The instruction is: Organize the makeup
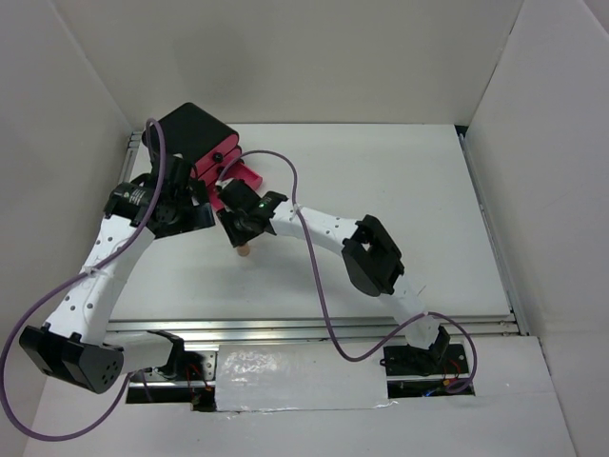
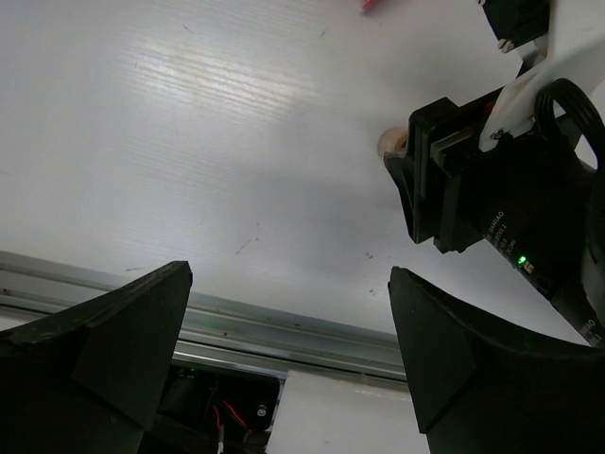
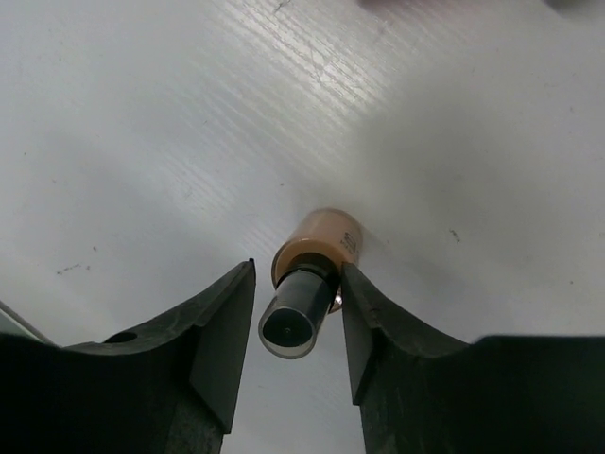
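A tan bottle (image 3: 326,238) with a dark cap (image 3: 291,322) stands upright on the white table between the fingers of my right gripper (image 3: 298,270). The right finger touches the cap and a gap shows at the left finger, so the jaws are open around it. In the top view the bottle (image 1: 245,251) shows just below the right gripper (image 1: 240,231). The bottle's base (image 2: 391,144) also peeks out behind that gripper in the left wrist view. My left gripper (image 2: 288,284) is open and empty, above the table left of the bottle. The other makeup is out of view.
A large black box (image 1: 195,131) with pink drawer fronts stands at the back left, one pink drawer (image 1: 245,177) pulled out toward the right gripper. A metal rail (image 2: 284,326) runs along the table's near edge. White walls enclose the table.
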`<action>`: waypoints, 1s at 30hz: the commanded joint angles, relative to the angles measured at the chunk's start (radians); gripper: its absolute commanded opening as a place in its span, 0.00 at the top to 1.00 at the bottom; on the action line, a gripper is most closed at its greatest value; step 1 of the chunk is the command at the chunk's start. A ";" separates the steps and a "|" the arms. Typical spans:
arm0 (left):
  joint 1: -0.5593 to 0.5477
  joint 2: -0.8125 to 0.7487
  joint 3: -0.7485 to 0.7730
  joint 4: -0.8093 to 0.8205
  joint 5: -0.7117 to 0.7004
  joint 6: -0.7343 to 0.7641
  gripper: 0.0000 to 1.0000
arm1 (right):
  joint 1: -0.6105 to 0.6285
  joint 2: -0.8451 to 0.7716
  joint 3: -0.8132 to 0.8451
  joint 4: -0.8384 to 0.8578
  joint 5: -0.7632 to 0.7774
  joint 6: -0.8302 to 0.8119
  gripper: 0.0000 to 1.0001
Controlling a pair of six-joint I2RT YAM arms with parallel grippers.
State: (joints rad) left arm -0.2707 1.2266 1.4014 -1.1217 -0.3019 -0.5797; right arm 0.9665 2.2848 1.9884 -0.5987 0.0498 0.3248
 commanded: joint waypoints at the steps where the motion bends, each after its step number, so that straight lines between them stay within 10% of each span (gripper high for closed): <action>1: 0.005 -0.027 -0.013 0.026 0.001 0.023 0.01 | 0.008 -0.021 -0.033 -0.029 0.033 0.010 0.55; 3: 0.005 -0.026 -0.025 0.043 0.013 0.029 0.01 | 0.008 -0.025 -0.034 -0.035 0.039 0.010 0.66; 4: 0.005 -0.026 -0.030 0.048 0.018 0.034 0.01 | 0.008 -0.028 -0.033 -0.038 0.054 0.014 1.00; 15: 0.007 -0.116 -0.159 0.239 0.153 0.129 0.01 | -0.061 -0.277 -0.189 -0.001 -0.065 0.114 1.00; 22: 0.002 -0.206 -0.301 0.619 0.746 0.316 0.01 | -0.270 -0.525 -0.448 0.135 -0.551 0.261 1.00; 30: -0.038 -0.119 -0.184 0.616 0.868 0.474 0.01 | -0.362 -0.567 -0.428 0.105 -1.026 0.269 1.00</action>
State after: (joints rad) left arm -0.2905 1.0672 1.1328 -0.5537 0.4480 -0.2237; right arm 0.5903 1.7657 1.5482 -0.5392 -0.6903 0.5636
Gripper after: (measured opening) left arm 0.994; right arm 0.329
